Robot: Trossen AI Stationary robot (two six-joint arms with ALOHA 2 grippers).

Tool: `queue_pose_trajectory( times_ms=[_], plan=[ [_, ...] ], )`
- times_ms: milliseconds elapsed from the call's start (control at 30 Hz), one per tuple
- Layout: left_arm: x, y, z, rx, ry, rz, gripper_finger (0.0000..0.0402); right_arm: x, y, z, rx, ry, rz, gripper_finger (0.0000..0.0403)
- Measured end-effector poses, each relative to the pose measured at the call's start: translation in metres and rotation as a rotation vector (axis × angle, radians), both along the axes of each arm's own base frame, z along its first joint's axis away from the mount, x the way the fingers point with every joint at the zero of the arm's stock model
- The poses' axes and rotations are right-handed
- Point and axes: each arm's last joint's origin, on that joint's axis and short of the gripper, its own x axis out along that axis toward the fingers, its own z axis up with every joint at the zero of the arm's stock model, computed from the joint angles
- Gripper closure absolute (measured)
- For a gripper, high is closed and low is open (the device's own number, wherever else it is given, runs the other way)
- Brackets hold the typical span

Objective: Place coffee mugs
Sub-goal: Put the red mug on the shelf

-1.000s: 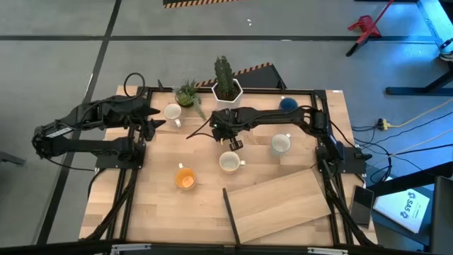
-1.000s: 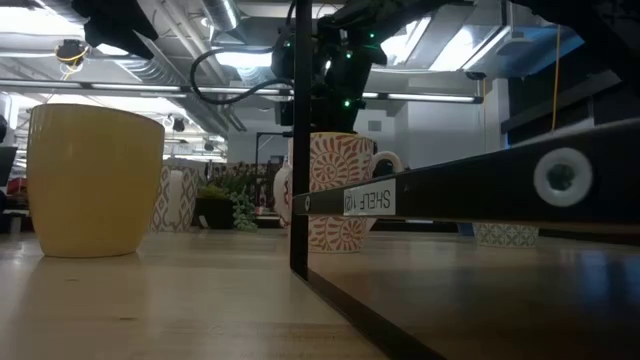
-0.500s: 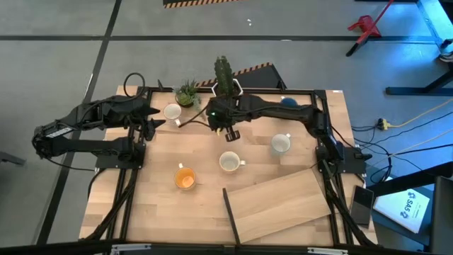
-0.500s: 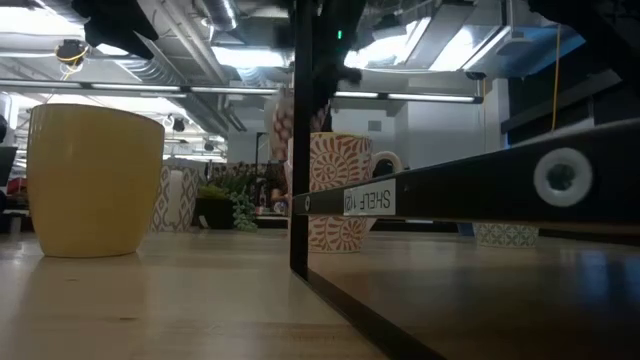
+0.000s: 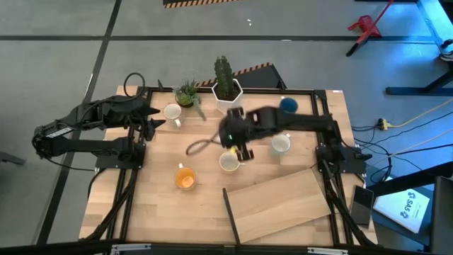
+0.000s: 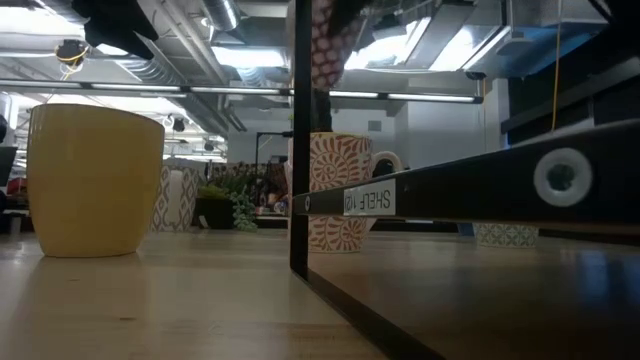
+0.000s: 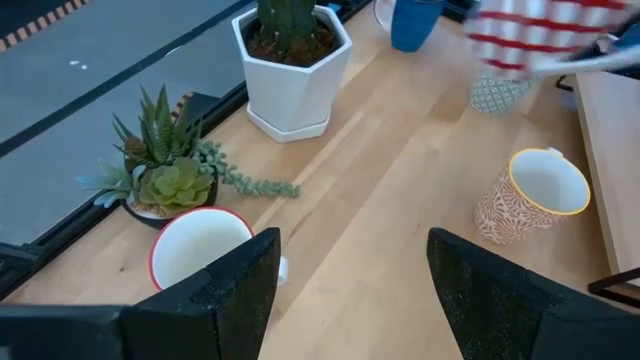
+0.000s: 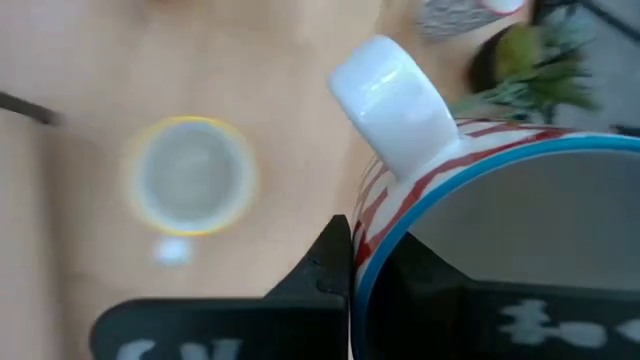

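My right gripper [image 5: 237,138] hangs above the table's middle, shut on a red-striped mug with a blue rim [image 8: 470,170], high in the low view [image 6: 335,40]. Straight below it stands a cream mug with a yellow rim [image 8: 190,175] [image 5: 228,162]. On the table also stand an orange mug [image 5: 185,178], a white mug [image 5: 280,144], a dark blue mug [image 5: 287,105] and a white mug with a red rim [image 7: 200,250] [image 5: 172,112]. My left gripper [image 7: 352,245] waits open at the left, just short of that red-rimmed mug. My right gripper holds the striped mug by its rim beside the white handle [image 8: 395,100]. One finger [image 8: 332,262] lies against the outside of the wall; the other seems to reach inside the mug. The mug is lifted clear of the table, its mouth toward the wrist camera.
A white hexagonal cactus pot [image 5: 226,88] and a small succulent [image 5: 187,92] stand at the far edge. A wooden shelf board [image 5: 283,202] with a dark upright edge [image 5: 230,212] fills the near right part. Bare wood lies between the orange mug and the left arm.
My right gripper has lifted the striped mug off the table, swung first toward the far edge by the cactus pot, then back toward the near edge. It now hangs higher, above the cream mug. The left arm has kept still.
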Motion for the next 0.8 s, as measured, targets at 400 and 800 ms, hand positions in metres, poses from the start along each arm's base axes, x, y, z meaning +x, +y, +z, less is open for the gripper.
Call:
queue_pose_trajectory(
  times_ms=[400, 800],
  plan=[
    [-0.001, 0.000, -0.001, 0.022, 0.022, -0.011, 0.0154, -0.045, 0.136, -0.003, 0.195, 0.032, -0.032, 0.0400],
    [-0.003, 0.000, -0.003, 0.023, 0.054, 0.007, 0.0154, -0.062, 0.197, -0.067, 0.299, 0.173, -0.069, 0.0400]
  ],
)
